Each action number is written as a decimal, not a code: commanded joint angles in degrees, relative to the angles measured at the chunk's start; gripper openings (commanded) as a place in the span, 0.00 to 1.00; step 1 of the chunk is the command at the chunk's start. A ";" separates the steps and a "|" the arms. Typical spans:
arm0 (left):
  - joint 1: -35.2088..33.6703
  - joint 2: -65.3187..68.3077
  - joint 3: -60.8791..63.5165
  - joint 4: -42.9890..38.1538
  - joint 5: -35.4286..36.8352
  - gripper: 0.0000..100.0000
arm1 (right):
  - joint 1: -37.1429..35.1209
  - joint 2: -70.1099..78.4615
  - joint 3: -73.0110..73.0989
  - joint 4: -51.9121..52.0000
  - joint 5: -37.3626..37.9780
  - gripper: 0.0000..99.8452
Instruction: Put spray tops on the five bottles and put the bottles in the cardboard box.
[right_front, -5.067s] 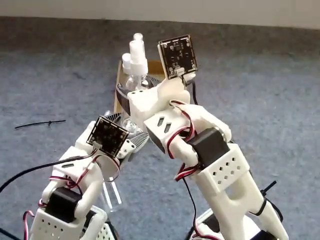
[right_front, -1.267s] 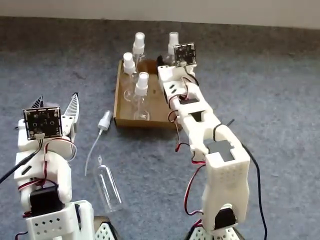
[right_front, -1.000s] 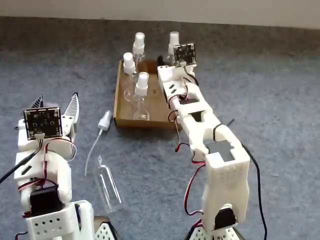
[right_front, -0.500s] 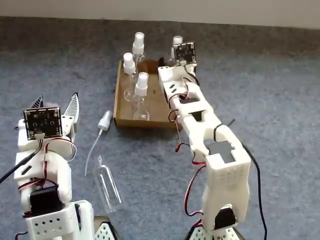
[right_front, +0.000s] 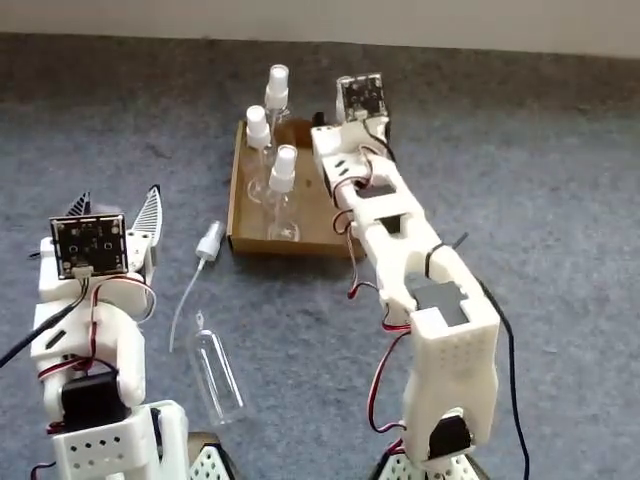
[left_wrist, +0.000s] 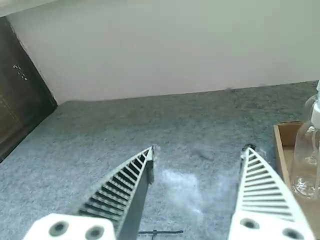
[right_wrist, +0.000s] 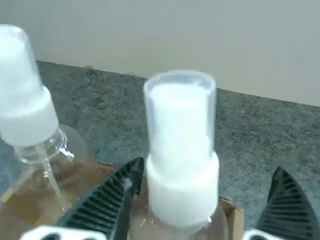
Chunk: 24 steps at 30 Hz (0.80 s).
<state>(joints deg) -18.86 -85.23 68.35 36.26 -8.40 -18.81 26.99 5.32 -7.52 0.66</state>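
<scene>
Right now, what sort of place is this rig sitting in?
Probably an indoor room used as a hobby or lab workspace, not a factory line. A grey carpet-like surface covers the work area, a plain pale wall runs behind it, and a dark panel, perhaps a door or cabinet, stands at one side.

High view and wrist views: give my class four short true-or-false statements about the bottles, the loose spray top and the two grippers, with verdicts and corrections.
1. A topless bottle lies on its side on the carpet, outside the cardboard box. True.
2. The loose spray top lies inside the box. False: it lies on the carpet beside the box.
3. The left gripper is open and empty. True.
4. The right gripper is shut on a bottle. False: its jaws stand open on either side of a capped bottle.
</scene>
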 joint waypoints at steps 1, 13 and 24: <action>1.45 0.04 -0.40 -1.14 0.70 0.25 | -0.31 -4.79 -8.13 3.82 0.35 0.33; 1.45 0.04 -0.40 -1.14 0.70 0.25 | -0.31 -4.79 -24.04 18.86 0.26 0.33; 1.10 0.13 -0.57 -1.41 0.70 0.25 | -0.48 -4.70 -45.58 38.46 0.18 0.33</action>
<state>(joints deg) -18.24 -85.23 68.35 36.26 -8.40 -18.81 26.99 -30.90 24.57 0.66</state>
